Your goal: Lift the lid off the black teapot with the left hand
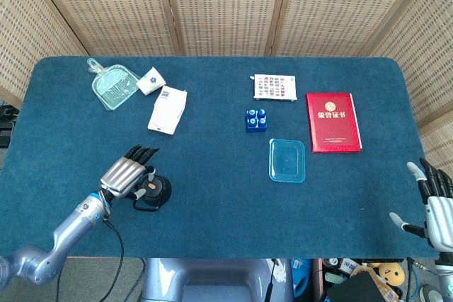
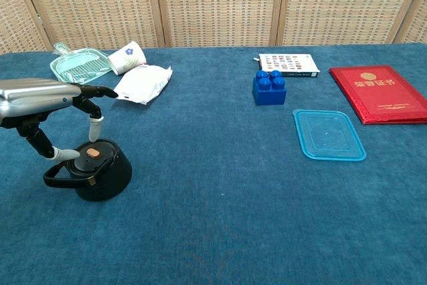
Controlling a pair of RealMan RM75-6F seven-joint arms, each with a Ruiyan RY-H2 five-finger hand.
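Observation:
The black teapot (image 1: 156, 192) (image 2: 101, 171) sits near the table's front left, its lid (image 2: 95, 155) on, with a small orange knob (image 2: 93, 153) on top. My left hand (image 1: 128, 174) (image 2: 50, 101) hovers over the pot's left side, fingers spread and holding nothing. In the chest view its thumb tip lies just left of the knob and a fingertip (image 2: 94, 133) hangs just above the lid. My right hand (image 1: 435, 203) stays at the table's front right edge, fingers apart and holding nothing; the chest view does not show it.
A white packet (image 1: 168, 109), a paper cup (image 1: 149, 80) and a green scoop (image 1: 113, 85) lie behind the teapot. A blue block (image 1: 256, 119), a clear blue lid (image 1: 287, 160), a red booklet (image 1: 332, 121) and a card box (image 1: 274, 87) are to the right.

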